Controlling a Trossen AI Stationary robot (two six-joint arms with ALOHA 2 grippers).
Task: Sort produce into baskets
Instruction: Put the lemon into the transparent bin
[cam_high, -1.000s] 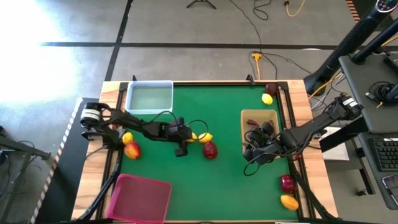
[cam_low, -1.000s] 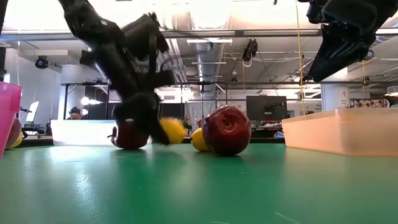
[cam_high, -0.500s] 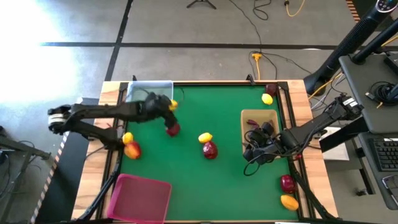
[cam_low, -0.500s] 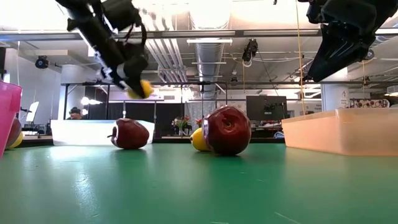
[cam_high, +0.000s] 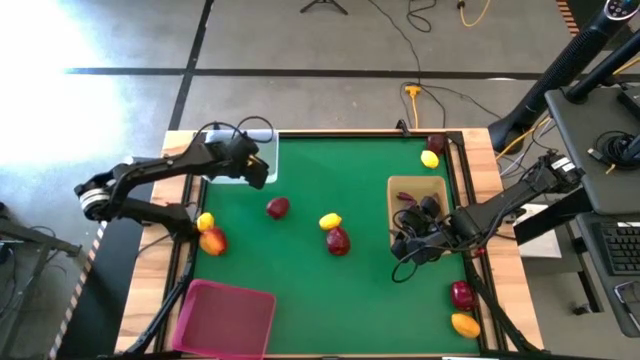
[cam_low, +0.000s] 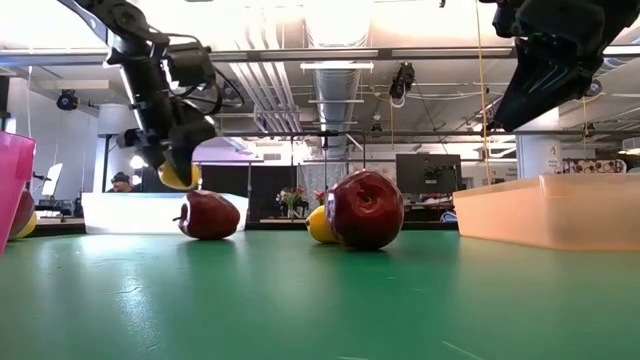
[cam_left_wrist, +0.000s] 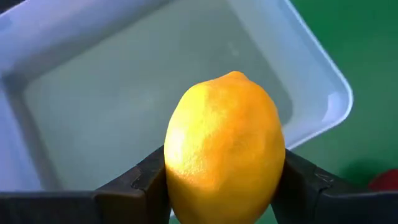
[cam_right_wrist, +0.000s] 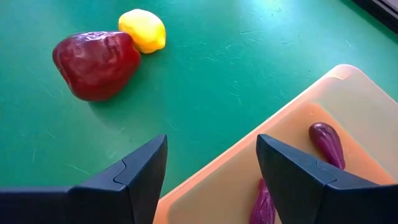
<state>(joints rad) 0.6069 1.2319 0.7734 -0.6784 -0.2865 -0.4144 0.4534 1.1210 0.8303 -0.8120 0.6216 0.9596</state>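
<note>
The left gripper (cam_left_wrist: 221, 193) holds a yellow lemon (cam_left_wrist: 224, 146) tight between its two fingers, up in the air over the clear bin (cam_high: 225, 160) at the far left corner of the green table (cam_high: 330, 290). The right gripper (cam_right_wrist: 211, 174) hangs with its fingers apart and nothing in them — it is over the left edge of the tan tray (cam_high: 415, 186), where dark purple pieces (cam_right_wrist: 328, 144) lie. A red fruit (cam_high: 338, 241) and another lemon (cam_high: 329, 221) sit touching mid-table. The pink bin (cam_high: 226, 318) is at the near left.
</note>
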